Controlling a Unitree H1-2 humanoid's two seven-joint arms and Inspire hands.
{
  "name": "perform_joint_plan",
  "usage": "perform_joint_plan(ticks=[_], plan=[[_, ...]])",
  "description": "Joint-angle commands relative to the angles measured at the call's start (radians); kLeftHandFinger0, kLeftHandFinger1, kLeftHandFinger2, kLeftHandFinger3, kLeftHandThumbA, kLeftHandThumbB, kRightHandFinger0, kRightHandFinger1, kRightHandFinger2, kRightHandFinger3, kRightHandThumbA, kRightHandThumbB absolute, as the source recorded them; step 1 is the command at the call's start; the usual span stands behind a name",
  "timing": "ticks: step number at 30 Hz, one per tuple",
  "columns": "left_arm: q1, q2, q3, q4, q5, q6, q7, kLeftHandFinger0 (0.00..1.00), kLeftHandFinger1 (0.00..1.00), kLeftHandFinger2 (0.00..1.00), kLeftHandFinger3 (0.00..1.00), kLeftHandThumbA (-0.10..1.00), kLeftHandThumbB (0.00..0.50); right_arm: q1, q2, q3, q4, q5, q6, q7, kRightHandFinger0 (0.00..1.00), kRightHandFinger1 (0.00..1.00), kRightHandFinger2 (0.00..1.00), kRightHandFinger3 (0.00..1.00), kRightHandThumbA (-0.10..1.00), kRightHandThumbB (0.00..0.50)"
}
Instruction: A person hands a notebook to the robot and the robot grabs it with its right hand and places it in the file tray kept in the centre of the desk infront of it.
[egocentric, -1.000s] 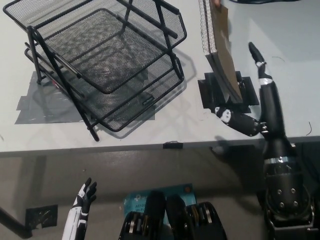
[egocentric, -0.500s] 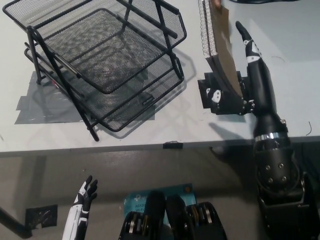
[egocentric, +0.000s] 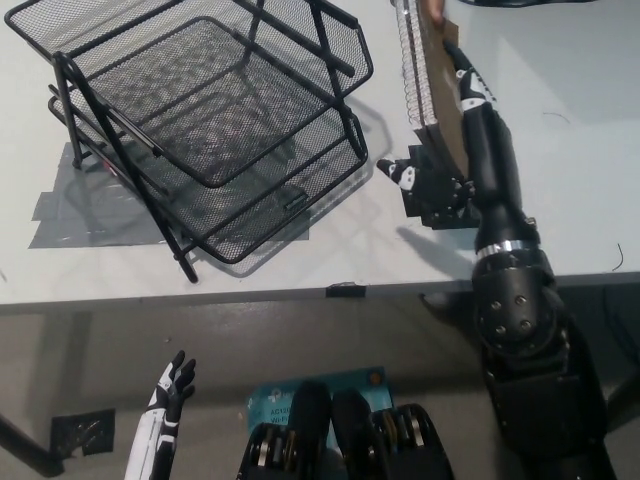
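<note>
Right hand (egocentric: 455, 135) now further forward, fingers spread around the notebook (egocentric: 432, 70)

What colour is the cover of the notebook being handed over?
Brown, like kraft card, with a pale spiral binding along its left edge; the notebook shows only in the head view.

Brown spiral notebook (egocentric: 432, 70) upright in a person's hand — black mesh file tray (egocentric: 215, 125) well left.

Office or lab: grey desk (egocentric: 560, 200), mesh file tray (egocentric: 215, 120).
</note>
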Motion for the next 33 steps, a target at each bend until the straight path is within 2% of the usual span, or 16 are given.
perform_joint_plan(ticks=[1,14,16,20,21,22,23,24,25,26,27,29,30,31,32,33], plan=[[-0.017,0.017,-0.005,-0.024,0.012,-0.042,0.008,1.00,1.00,1.00,1.00,1.00,0.182,-0.077,0.017,0.022,0.026,-0.047,0.016,-0.061,1.00,1.00,1.00,1.00,0.97,0.447],[-0.033,0.014,-0.003,-0.014,-0.002,-0.042,0.011,1.00,1.00,1.00,1.00,1.00,0.193,-0.074,0.025,0.042,0.136,-0.040,0.003,-0.103,1.00,1.00,1.00,1.00,0.98,0.456],[-0.033,0.014,-0.004,-0.014,0.005,-0.042,0.015,1.00,1.00,1.00,1.00,1.00,0.177,-0.078,0.024,0.041,0.158,-0.045,-0.007,-0.128,1.00,1.00,1.00,1.00,0.94,0.448],[-0.036,0.017,-0.004,-0.011,0.012,-0.043,0.020,1.00,1.00,1.00,1.00,1.00,0.191,-0.092,0.027,0.034,0.228,-0.090,0.008,-0.234,1.00,1.00,1.00,1.00,0.89,0.422],[-0.036,0.017,-0.004,-0.012,0.012,-0.043,0.020,1.00,1.00,1.00,1.00,1.00,0.193,-0.097,0.039,0.015,0.250,-0.094,0.001,-0.301,1.00,1.00,1.00,1.00,0.67,0.215],[-0.036,0.017,-0.004,-0.012,0.013,-0.043,0.020,1.00,1.00,1.00,1.00,1.00,0.193,-0.100,0.047,0.002,0.266,-0.096,-0.006,-0.349,1.00,1.00,1.00,1.00,0.67,0.215],[-0.036,0.017,-0.004,-0.013,0.014,-0.043,0.020,1.00,1.00,1.00,1.00,1.00,0.194,-0.107,0.050,-0.032,0.300,-0.071,-0.077,-0.440,0.49,0.58,0.71,0.91,0.52,0.039],[-0.035,0.017,-0.004,-0.013,0.014,-0.043,0.020,1.00,1.00,1.00,1.00,1.00,0.194,-0.109,0.047,-0.038,0.306,-0.063,-0.097,-0.456,0.49,0.58,0.71,0.91,0.52,0.039],[-0.035,0.017,-0.004,-0.013,0.016,-0.043,0.021,1.00,1.00,1.00,1.00,1.00,0.191,-0.108,0.043,-0.046,0.307,-0.058,-0.118,-0.474,0.04,0.09,0.21,0.45,0.64,0.002],[-0.035,0.017,-0.004,-0.013,0.017,-0.043,0.022,1.00,1.00,1.00,1.00,1.00,0.191,-0.108,0.040,-0.049,0.306,-0.056,-0.128,-0.483,0.04,0.09,0.21,0.45,0.64,0.002],[-0.039,0.018,-0.004,-0.012,0.016,-0.043,0.020,1.00,1.00,1.00,1.00,1.00,0.189,-0.109,0.034,-0.055,0.295,-0.068,-0.132,-0.515,0.00,0.00,0.01,0.17,0.80,0.008],[-0.043,0.019,-0.003,-0.009,0.014,-0.043,0.018,1.00,1.00,1.00,1.00,1.00,0.190,-0.110,0.028,-0.059,0.273,-0.077,-0.132,-0.530,0.00,0.00,0.02,0.10,0.90,0.002],[-0.044,0.019,-0.003,-0.009,0.018,-0.043,0.020,1.00,1.00,1.00,1.00,1.00,0.189,-0.112,0.026,-0.062,0.261,-0.081,-0.129,-0.539,0.21,0.00,0.05,0.07,0.95,0.000],[-0.043,0.018,-0.003,-0.009,0.021,-0.043,0.021,1.00,1.00,1.00,1.00,1.00,0.189,-0.114,0.026,-0.064,0.258,-0.084,-0.126,-0.543,0.27,0.00,0.08,0.08,0.97,0.000],[-0.043,0.018,-0.001,-0.008,0.022,-0.042,0.023,1.00,1.00,1.00,1.00,1.00,0.189,-0.120,0.023,-0.073,0.239,-0.074,-0.146,-0.555,0.01,0.00,0.18,0.13,0.96,0.000],[-0.043,0.018,-0.001,-0.008,0.022,-0.042,0.023,1.00,1.00,1.00,1.00,1.00,0.188,-0.124,0.023,-0.078,0.234,-0.067,-0.161,-0.564,0.00,0.00,0.21,0.15,0.95,0.000]])
